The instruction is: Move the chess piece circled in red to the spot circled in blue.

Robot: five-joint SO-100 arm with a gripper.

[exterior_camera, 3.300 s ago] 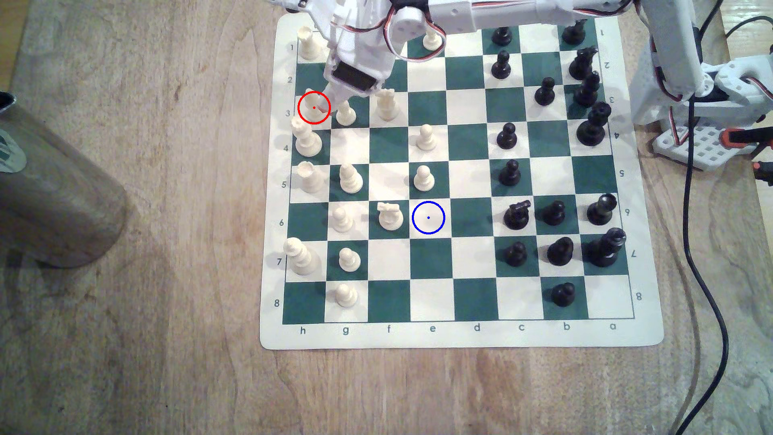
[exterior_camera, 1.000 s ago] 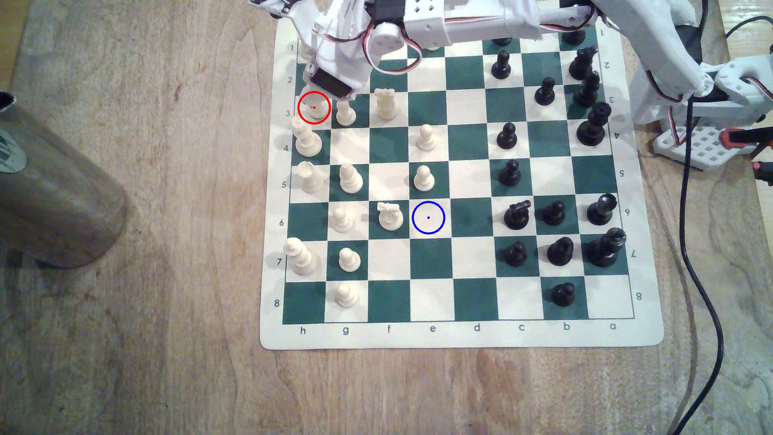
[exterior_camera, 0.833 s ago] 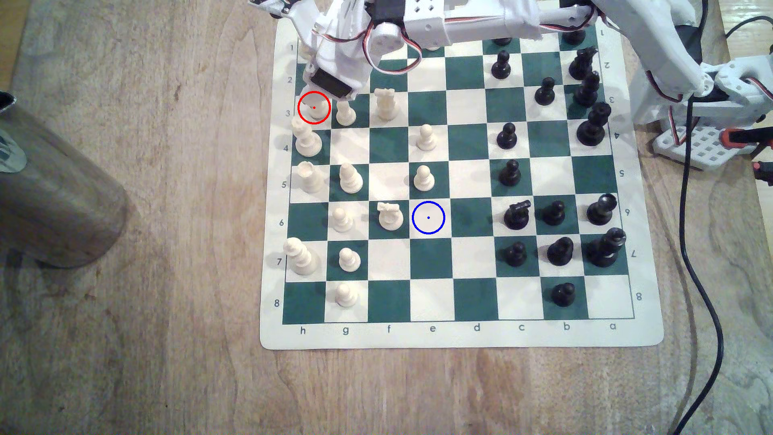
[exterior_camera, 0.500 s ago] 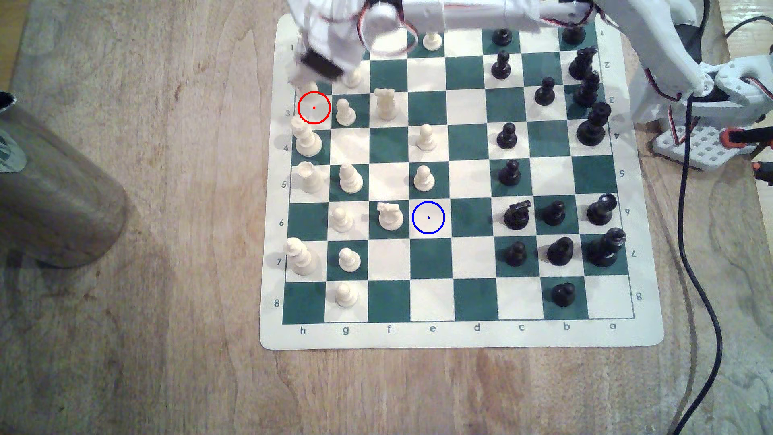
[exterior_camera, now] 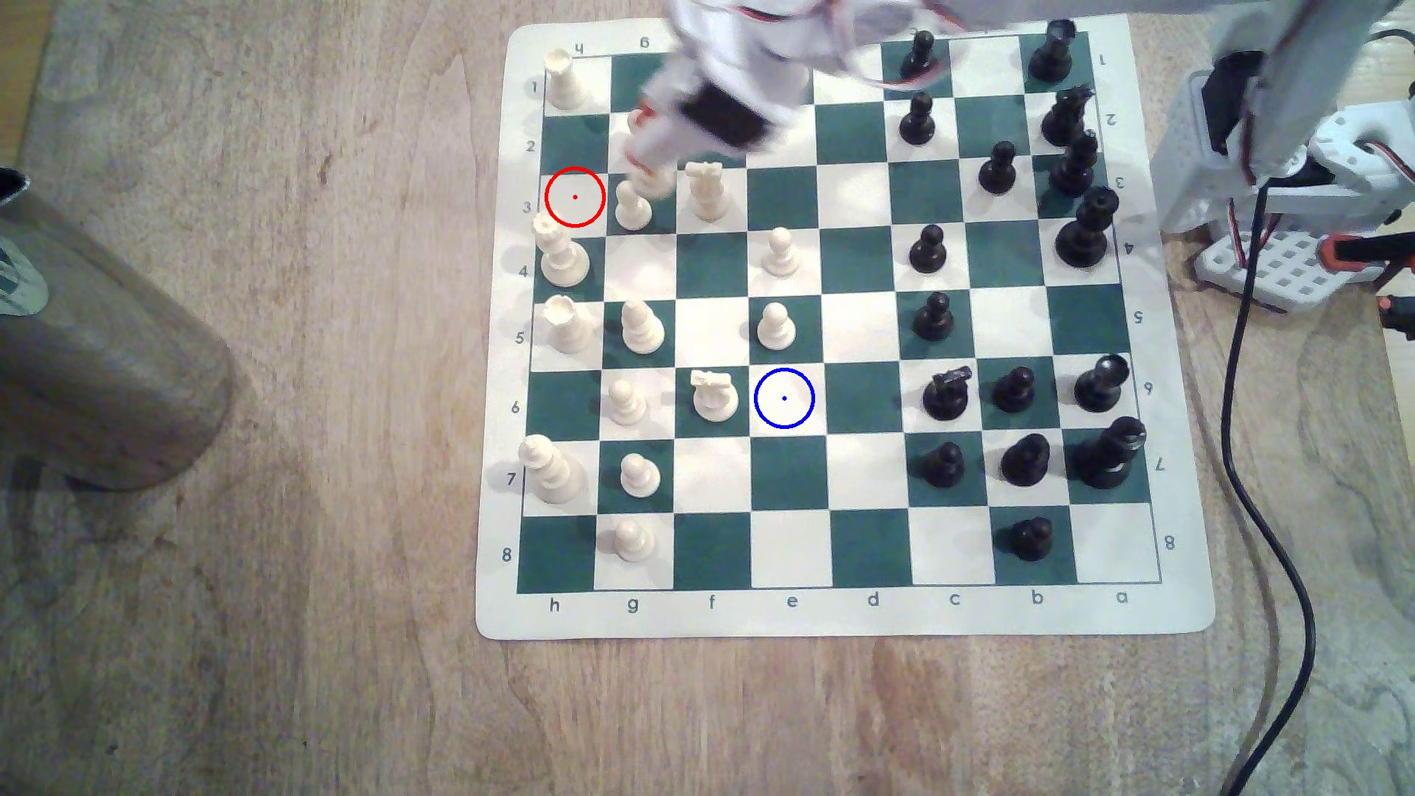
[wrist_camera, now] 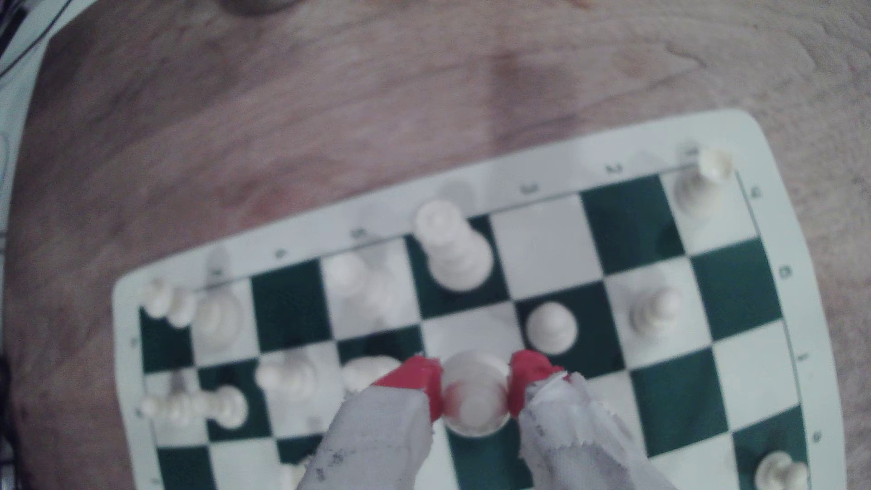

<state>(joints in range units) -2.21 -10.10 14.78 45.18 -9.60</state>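
Carry step: the gripper (wrist_camera: 475, 384) has its red fingertips (wrist_camera: 419, 377) clamped on the chess piece (wrist_camera: 476, 398), airborne between the jaws over the board's white-side rows — well short of the spot (exterior_camera: 784, 398). Keep it high, clear the pawns, lower straight. Long axis seems upright, base toward the board — blurred, hard to confirm.

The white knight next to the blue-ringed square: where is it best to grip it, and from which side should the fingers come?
I would come from straight above and grip the white knight low on its body, under the uneven jutting head. Close the grip along column f: the squares on either side there are free, while a pawn stands on the exterior view's left.
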